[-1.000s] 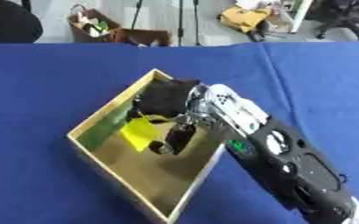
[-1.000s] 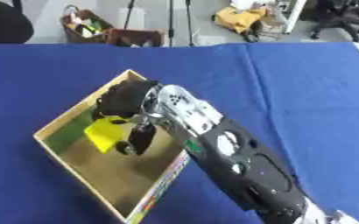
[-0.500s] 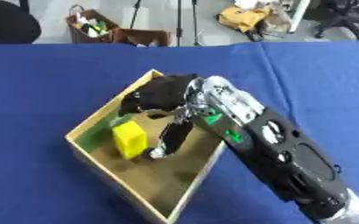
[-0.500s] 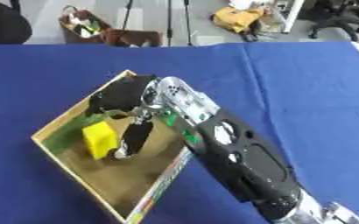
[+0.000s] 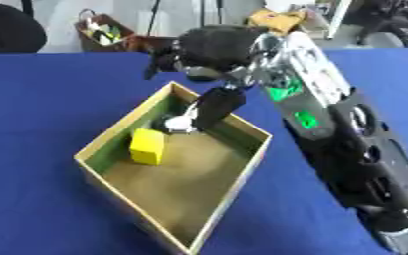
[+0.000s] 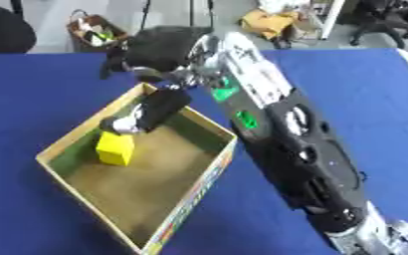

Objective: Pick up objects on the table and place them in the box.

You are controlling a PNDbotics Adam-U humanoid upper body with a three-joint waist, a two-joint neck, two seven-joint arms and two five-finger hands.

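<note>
Yellow block (image 5: 148, 146) stands inside the box (image 5: 228, 203), on the brown floor near the left wall, toward the far corner. Nothing touches it. Box is open-topped, shallow, set cornerwise on the blue table (image 5: 42, 99); inner walls greenish, outer right wall printed in colours in the right eye view.

Beyond the table's far edge: a brown basket (image 5: 103, 34) with mixed contents, a yellowish heap, a dark chair at upper left. None of it touches the box.

Right hand (image 5: 209, 47) hangs over the box's far corner, palm mass dark and rounded, above the rim. One digit (image 5: 216, 106) slants down leftward into the box, its pale tip just beside the block's upper right, apart from it. Fingers released, holding nothing. Forearm runs back to the lower right, covering the table right of the box. Left hand out of sight.
</note>
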